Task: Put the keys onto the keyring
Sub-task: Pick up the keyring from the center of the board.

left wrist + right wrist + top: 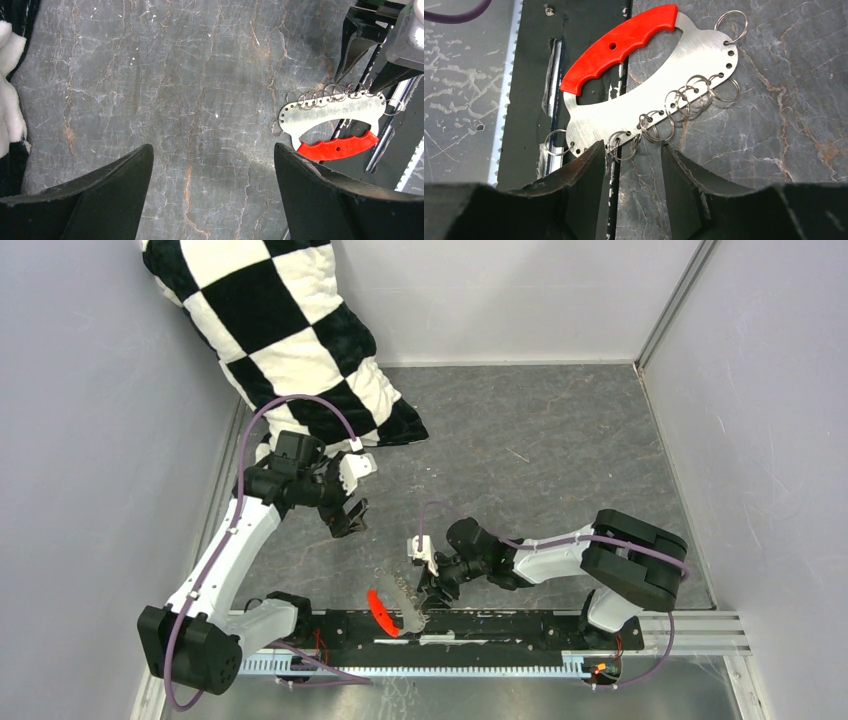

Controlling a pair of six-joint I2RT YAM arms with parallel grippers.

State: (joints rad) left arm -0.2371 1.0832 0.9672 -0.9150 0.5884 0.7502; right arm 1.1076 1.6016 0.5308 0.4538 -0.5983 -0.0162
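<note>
The keyring is a silvery metal plate (644,105) with a red grip (619,47) and several thin split rings (684,97) along its edge. It lies flat, half on the marbled floor and half on the black rail. It also shows in the top view (400,605) and in the left wrist view (325,112). My right gripper (631,150) is closing, its tips at the plate's ringed edge with one ring between them. My left gripper (212,155) is open and empty above bare floor, left of the plate. No green-headed key is in view.
A black-and-white checkered cushion (290,330) leans in the back left corner, behind the left arm. The black base rail (520,625) runs along the near edge. Grey walls close in the left, back and right sides.
</note>
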